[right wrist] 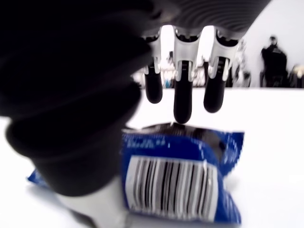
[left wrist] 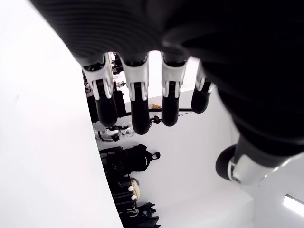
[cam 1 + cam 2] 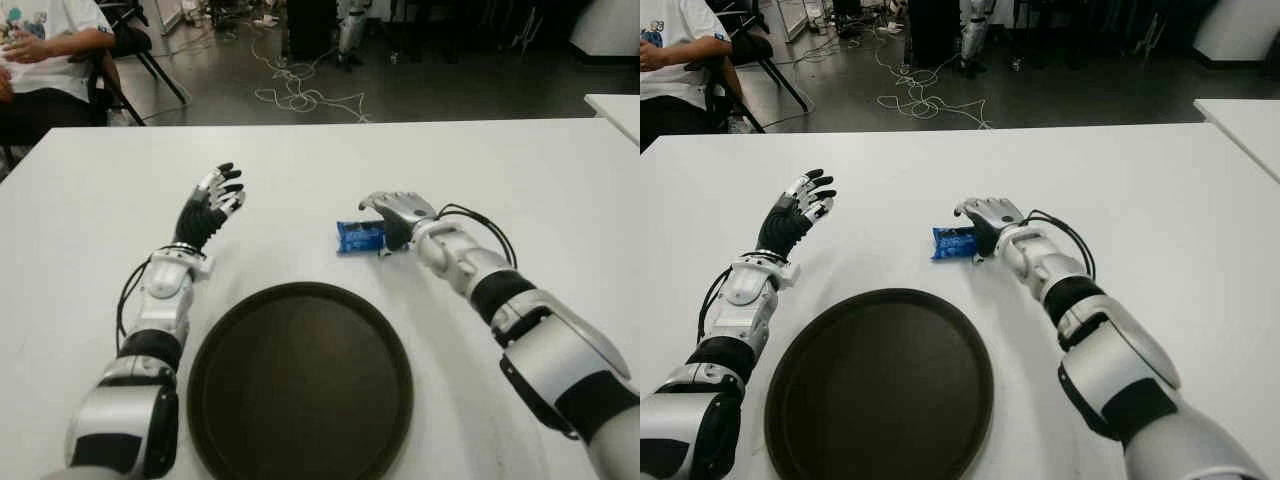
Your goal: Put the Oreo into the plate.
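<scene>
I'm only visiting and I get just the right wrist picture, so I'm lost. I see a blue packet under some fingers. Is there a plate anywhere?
Observer: Yes, a dark round plate with nothing in it lies on the white table, nearer the robot than the blue packet.
Operator: Is the packet lifted?
Observer: No. It lies flat on the table, and the right hand arches over its right end, not closed on it.
Operator: And the other hand?
Observer: The left hand shows left of the packet, fingers spread, holding nothing.
</scene>
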